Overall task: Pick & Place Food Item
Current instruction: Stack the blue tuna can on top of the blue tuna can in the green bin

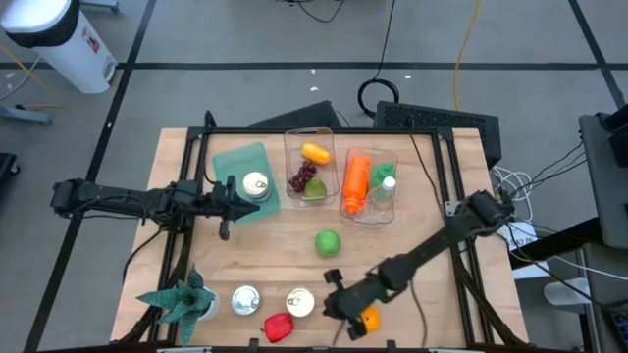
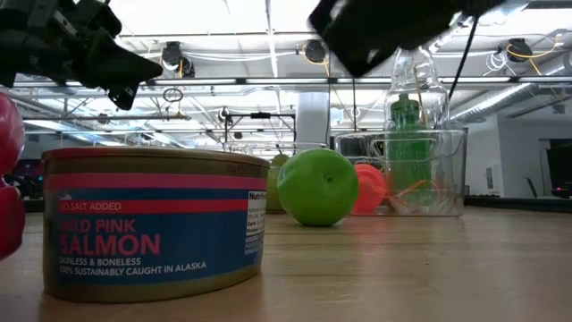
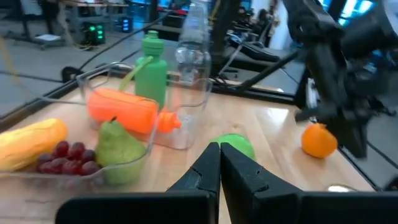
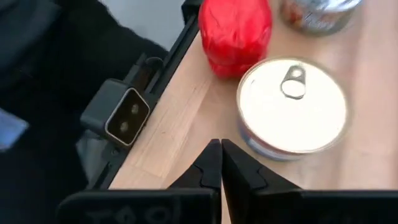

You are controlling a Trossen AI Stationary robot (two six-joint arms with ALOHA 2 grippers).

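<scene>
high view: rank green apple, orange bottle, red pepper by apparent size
1. orange bottle, clearly the longest.
2. green apple and red pepper look about alike; the pepper is near the frame edge, so no ranking between them.

A lab or workshop hall: grey taped floor (image 1: 245,39) around the wooden surface (image 1: 285,265), loose cables (image 1: 461,49) at twelve o'clock, ceiling strip lights (image 2: 268,80), equipment racks (image 3: 93,25) behind.

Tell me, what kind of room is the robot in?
Probably a robot lab or workshop, not a kitchen. Toy-like food such as a green apple sits on a wooden table with cables trailing over a bare floor, and the low view shows ceiling pipes and strip lights behind.
</scene>
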